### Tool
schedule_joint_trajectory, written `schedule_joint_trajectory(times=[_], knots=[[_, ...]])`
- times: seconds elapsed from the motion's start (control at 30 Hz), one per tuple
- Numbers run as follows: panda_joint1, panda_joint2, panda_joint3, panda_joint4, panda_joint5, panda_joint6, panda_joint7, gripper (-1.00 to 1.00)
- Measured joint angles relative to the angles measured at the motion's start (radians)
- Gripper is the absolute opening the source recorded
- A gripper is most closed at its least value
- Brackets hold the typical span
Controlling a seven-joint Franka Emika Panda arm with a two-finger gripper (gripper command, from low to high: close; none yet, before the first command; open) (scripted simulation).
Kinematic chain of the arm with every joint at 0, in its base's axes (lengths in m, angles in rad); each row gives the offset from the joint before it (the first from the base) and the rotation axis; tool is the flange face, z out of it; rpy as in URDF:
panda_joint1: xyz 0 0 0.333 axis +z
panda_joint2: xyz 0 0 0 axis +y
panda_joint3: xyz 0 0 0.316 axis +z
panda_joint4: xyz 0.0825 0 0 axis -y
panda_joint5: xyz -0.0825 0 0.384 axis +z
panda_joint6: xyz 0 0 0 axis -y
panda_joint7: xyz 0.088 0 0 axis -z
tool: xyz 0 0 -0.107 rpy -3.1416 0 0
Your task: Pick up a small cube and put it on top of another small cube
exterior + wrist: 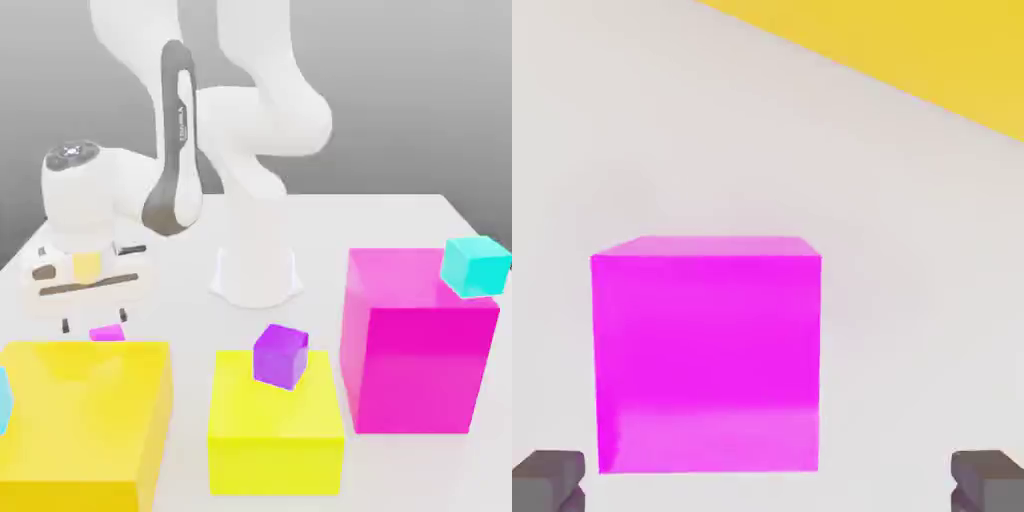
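So we're looking at the claw (93, 322) hanging wide open near the surface's (400, 215) edge on the exterior view's left, pointing straight down with nothing held between its fingers (548, 478). The small cube (107, 332), the tiny bright magenta one, is sitting on the surface right under the claw, just behind the big yellow block (85, 425) that's filling that front corner. In the hand view we're seeing the small cube (707, 352) off-centre between the two dark fingertips, nearer the left one, with gaps on both sides, so nothing's touching it.

Next along the front edge there's a lower yellow block (275, 430) with a violet cube (281, 354) tilting on its top. Toward the exterior view's right a big magenta block (415, 345) is standing, and a cyan cube (476, 265) is perching on its far top corner, also tilted. The arm's white base (255, 270) is sitting mid-surface behind all that.
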Motion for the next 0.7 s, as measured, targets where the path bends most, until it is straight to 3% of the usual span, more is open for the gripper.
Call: schedule_joint_trajectory(times=[0.2,0.47,0.5,0.7], knots=[[-0.146,0.062,0.178,0.002,0.116,0.062,-0.082,0.0],[-0.486,0.106,0.536,0.002,0.222,0.144,-0.168,0.0],[-0.529,0.109,0.579,0.001,0.23,0.153,-0.176,-1.0],[-0.552,0.111,0.601,0.001,0.226,0.155,-0.175,-1.0]])
